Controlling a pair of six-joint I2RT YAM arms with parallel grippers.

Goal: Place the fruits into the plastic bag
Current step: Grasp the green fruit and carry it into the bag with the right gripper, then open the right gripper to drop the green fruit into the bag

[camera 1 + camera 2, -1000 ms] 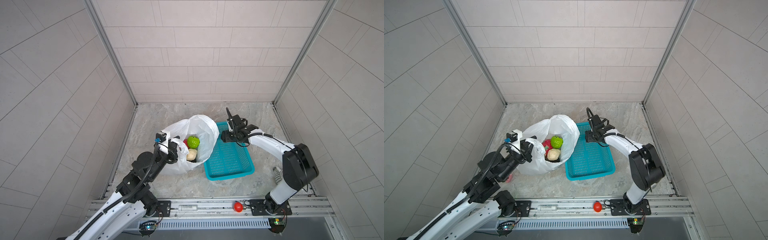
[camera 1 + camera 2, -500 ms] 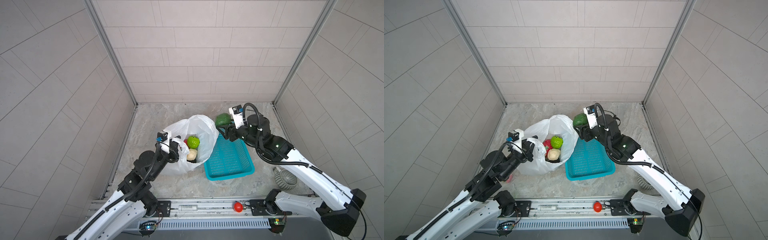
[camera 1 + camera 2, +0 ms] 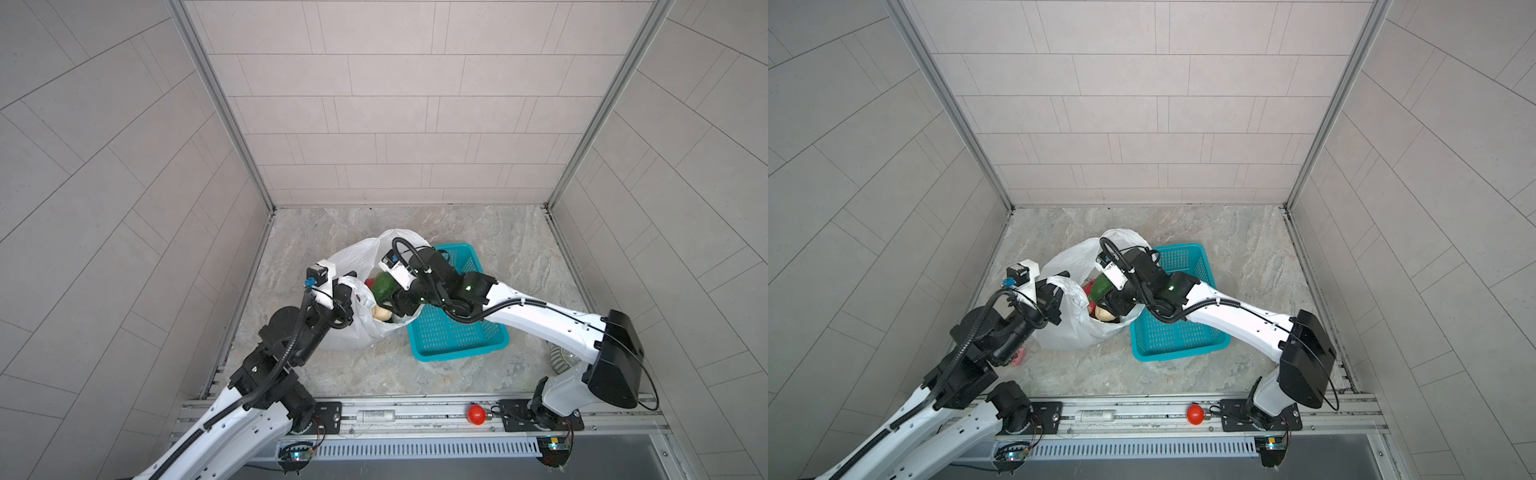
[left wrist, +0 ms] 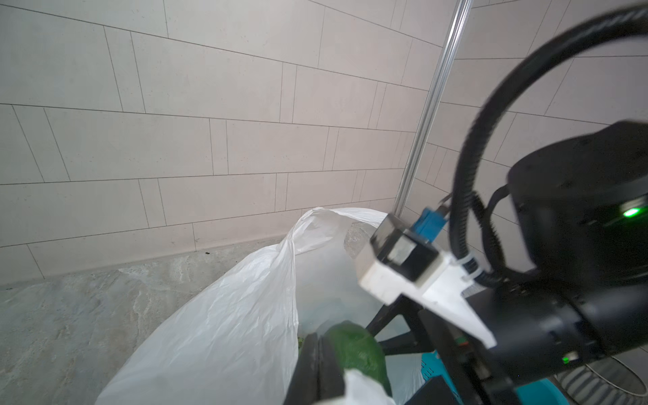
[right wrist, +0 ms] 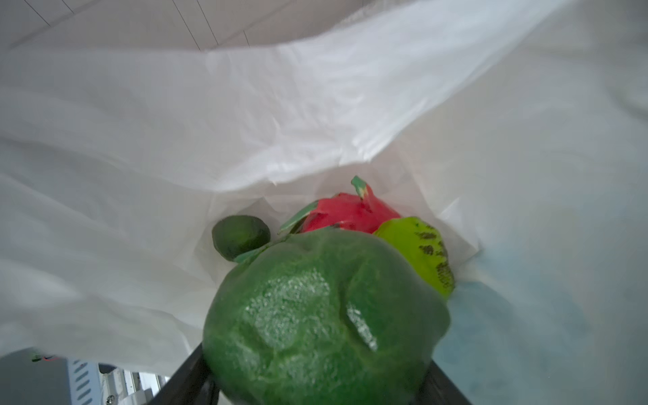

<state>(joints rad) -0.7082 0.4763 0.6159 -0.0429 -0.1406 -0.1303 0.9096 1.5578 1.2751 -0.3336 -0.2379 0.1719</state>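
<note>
The plastic bag (image 3: 357, 257) lies in the same place on the table (image 3: 519, 249) as a second ago. Its mouth gapes toward the teal basket (image 3: 457, 357), whose near corner it touches. The basket has not shifted either, and no fruit shows on its mesh in either top view.

The big change is the right arm. A second ago its claw was down at the basket's far corner. Half a second ago it hung just beyond the bag with the fruit lifted. Now the right claw (image 3: 388, 297) reaches across the basket and sits over the bag's mouth, clamped on the dark green bell pepper. The pepper is above the fruit pile and not resting on it.

The left claw (image 3: 1054, 297) has kept its place at the bag's near rim, pinched together on a fold of the plastic and holding that side up.

Inside the bag, under the pepper, lie the pink-red dragon fruit (image 5: 347, 214), the bright green bumpy ball (image 5: 417, 252) just beside it, and a small dark oval (image 5: 240, 236) against the plastic. The cream knobbly ball (image 3: 381, 314) shows at the mouth, where it was before.
</note>
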